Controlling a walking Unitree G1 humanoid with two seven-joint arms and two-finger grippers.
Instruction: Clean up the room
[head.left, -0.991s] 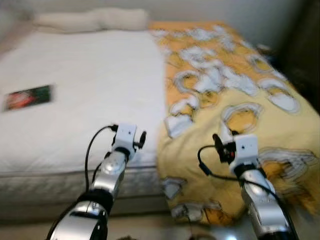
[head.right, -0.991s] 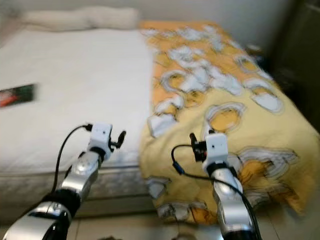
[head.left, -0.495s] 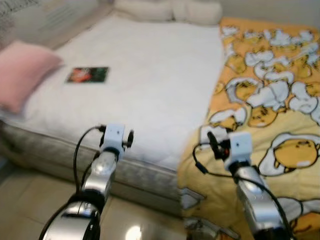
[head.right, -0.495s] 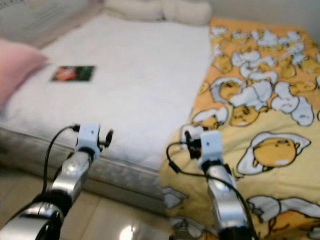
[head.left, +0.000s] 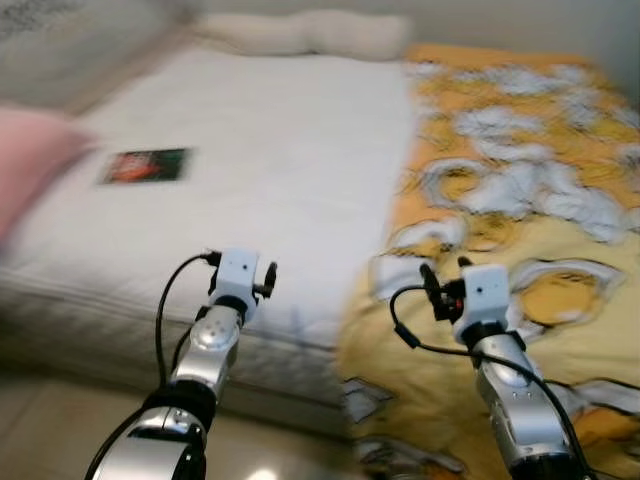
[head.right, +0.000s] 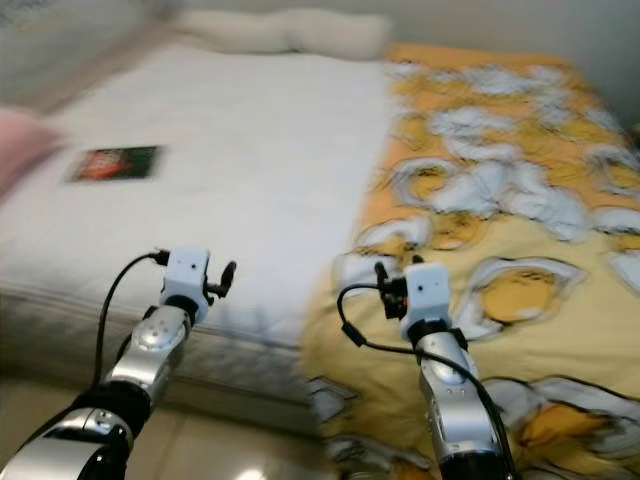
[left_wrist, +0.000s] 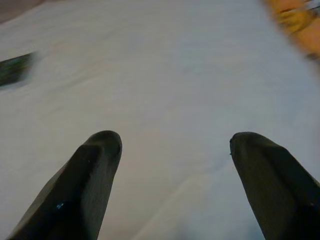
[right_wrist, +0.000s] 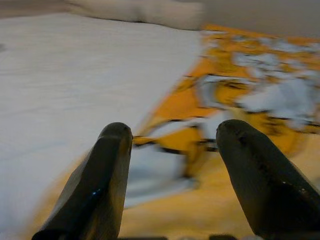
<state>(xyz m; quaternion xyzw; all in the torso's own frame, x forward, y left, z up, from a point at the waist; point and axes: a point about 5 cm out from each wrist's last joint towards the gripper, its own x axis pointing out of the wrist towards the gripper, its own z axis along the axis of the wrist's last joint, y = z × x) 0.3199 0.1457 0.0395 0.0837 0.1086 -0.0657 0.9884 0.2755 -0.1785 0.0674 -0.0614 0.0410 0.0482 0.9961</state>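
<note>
A bed with a bare white mattress (head.left: 270, 150) stands in front of me. A yellow blanket (head.left: 530, 200) with a white and orange cartoon print covers its right side and hangs over the front edge. A small dark green and red book (head.left: 146, 165) lies flat on the mattress at the left. My left gripper (left_wrist: 175, 142) is held open over the mattress's front edge, nothing between its fingers. My right gripper (right_wrist: 175, 130) is open too, above the blanket's left border. The picture is blurred.
A pink pillow (head.left: 30, 165) rests at the left edge of the bed. Two white pillows (head.left: 310, 35) lie at the head, against the wall. Pale tiled floor (head.left: 60, 420) shows below the mattress at the front.
The whole picture has swung sideways and back, so the camera has moved; the pink pillow came into view. Both arms keep the same raised pose with open fingers.
</note>
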